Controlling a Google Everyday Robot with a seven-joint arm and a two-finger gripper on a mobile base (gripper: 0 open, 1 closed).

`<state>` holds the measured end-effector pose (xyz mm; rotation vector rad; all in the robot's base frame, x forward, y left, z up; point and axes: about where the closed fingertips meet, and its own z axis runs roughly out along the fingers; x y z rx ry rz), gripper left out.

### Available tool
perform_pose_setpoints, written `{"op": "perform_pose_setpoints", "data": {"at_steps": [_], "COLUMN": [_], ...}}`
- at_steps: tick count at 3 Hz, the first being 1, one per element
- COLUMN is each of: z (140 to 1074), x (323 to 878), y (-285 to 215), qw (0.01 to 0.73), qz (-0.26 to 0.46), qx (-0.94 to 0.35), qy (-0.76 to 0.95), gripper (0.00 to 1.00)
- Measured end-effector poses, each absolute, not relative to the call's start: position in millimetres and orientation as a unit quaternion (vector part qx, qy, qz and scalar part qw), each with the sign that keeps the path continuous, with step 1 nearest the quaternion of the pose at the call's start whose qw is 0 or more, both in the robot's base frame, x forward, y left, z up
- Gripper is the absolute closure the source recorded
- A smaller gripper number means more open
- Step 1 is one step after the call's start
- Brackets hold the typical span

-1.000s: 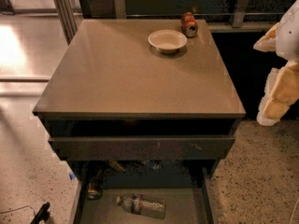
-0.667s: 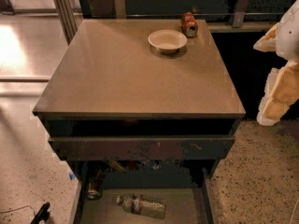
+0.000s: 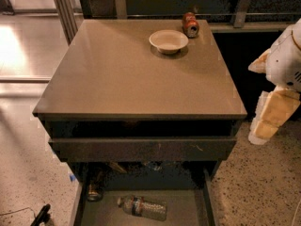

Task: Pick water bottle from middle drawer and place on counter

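**Camera view.** The water bottle [image 3: 142,207] is lying on its side on the pale floor of the middle drawer [image 3: 188,212], which is standing pulled out at the foot of the cabinet. The bottle's neck is pointing left. The gripper [image 3: 270,119] is hanging at the right edge, beside the counter [image 3: 136,74] and well apart from the drawer. It is open.

**Judgement.** The reach for the bottle is just beginning.
- The arm is needing to come down in front of the upper drawer panel [image 3: 141,149], which is overhanging the drawer's rear.
- The grasp is best taken across the ribbed body, keeping off the dark can [image 3: 94,190] near the left rear corner.
- Being round, the bottle is likely to roll if nudged.

**Limits.** The lower edge is cutting off the drawer's front. Its rear is sitting in shadow, with contents unclear. A bowl [image 3: 168,41] and a red can [image 3: 190,24] are occupying the counter's far side.
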<state>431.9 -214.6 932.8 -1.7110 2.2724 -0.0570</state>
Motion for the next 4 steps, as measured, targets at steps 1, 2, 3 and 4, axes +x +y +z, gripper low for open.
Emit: {"op": "perform_pose_setpoints", "data": {"at_steps": [1,2,3,4], "z": [905,881,850,832], "x": [425,416,400,394], "y": [-214,-213,-210,-212], "qw": [0.133,0.118,0.088,0.06], "qz": [-0.011,-0.001,0.016,0.024], "qx": [-0.594,-0.599,-0.619,-0.631], "qy": [0.793,0.792,0.78,0.773], "gripper": [0.0,0.0,0.0,0.0]}}
